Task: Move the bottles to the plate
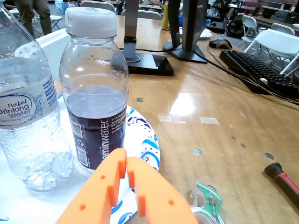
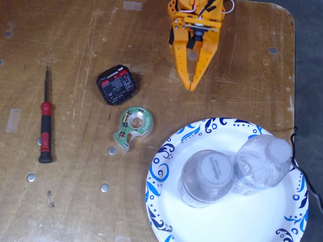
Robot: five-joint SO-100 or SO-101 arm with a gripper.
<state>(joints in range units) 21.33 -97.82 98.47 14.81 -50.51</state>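
Observation:
Both bottles stand upright on the plate (image 2: 166,206), a white paper plate with blue swirls (image 1: 145,140). The shorter bottle (image 1: 96,88) has a dark purple label and a white cap (image 2: 212,171). Beside it stands a crinkled clear bottle (image 1: 25,116) with a drinking-water label (image 2: 262,161). My orange gripper (image 1: 126,170) is shut and empty, just short of the purple-label bottle in the wrist view. In the fixed view the gripper (image 2: 192,86) hangs just beyond the plate's rim, clear of both bottles.
A green tape dispenser (image 2: 133,126) lies left of the plate (image 1: 208,203). A small black and red box (image 2: 116,84) and a red-handled screwdriver (image 2: 45,126) lie farther left. Monitor stands (image 1: 145,60) and a keyboard (image 1: 259,70) sit at the table's far side.

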